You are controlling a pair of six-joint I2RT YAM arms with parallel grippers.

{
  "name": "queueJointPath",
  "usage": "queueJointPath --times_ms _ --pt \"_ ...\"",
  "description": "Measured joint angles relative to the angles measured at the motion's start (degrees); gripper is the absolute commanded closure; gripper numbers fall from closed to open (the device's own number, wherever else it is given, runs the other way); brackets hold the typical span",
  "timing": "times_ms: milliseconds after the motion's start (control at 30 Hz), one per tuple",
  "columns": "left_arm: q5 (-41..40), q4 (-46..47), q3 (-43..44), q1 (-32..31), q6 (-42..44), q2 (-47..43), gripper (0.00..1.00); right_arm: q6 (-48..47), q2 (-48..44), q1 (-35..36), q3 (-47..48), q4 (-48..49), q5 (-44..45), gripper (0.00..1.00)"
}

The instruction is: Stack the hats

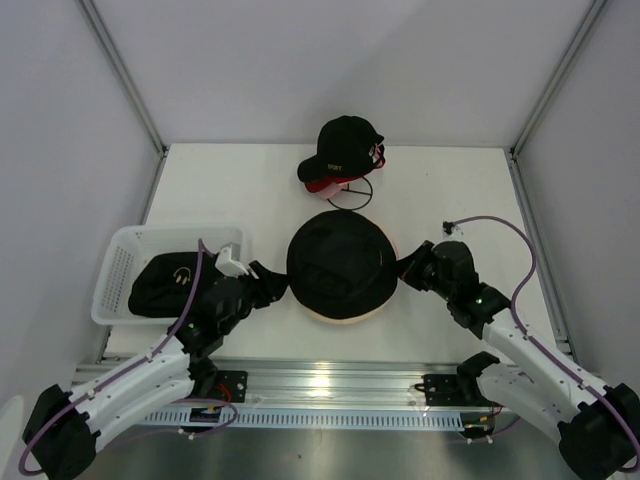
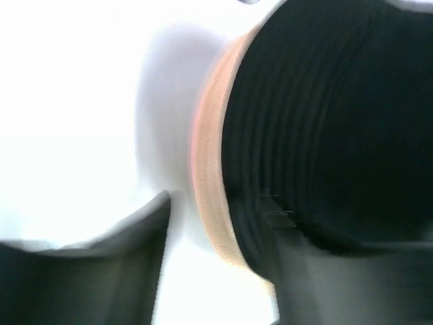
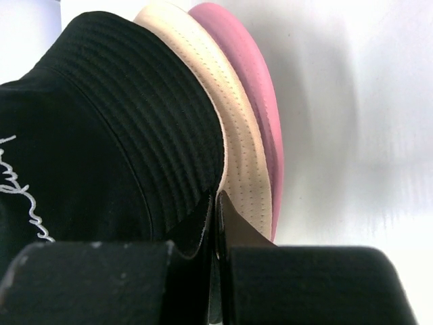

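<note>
Top external view: black bucket hat (image 1: pixel 340 262) tops the stack at mid-table, over the beige hat (image 3: pixel 230 115) and pink bucket hat (image 3: pixel 250 68). Left gripper (image 1: pixel 272 284) has its jaws spread at the left brim, gripping nothing, which suggests placement is done. Right gripper (image 3: pixel 216 203) has its jaws pressed together at the right brim edge, probably steadying the pile; whether they pinch fabric cannot be told.

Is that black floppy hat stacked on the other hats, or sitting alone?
Stacked, on top: the right wrist view shows the black hat with its brim lying over the beige hat, and the pink hat underneath.
</note>
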Motion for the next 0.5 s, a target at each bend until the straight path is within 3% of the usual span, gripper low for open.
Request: queueJointPath --times_ms 100,233,367,500 --pt "-3.2 -6.4 3.3 1.4 3.0 -4.6 0.29 -2.9 1.2 0.0 3.3 -3.2 0.3 1.00" --pt "-2.2 -6.8 8.2 8.3 6.6 -6.2 0.28 -6.3 5.7 -0.2 8.0 -5.4 0.6 1.00" --pt "3.5 -2.6 12.6 15.8 9.1 0.2 0.29 -8.6 11.8 -0.8 11.6 -6.0 -1.0 1.00" --pt "11.2 2.7 15.8 17.9 10.4 11.1 0.28 -10.3 16.8 -2.6 14.1 -5.5 -4.4 1.00"
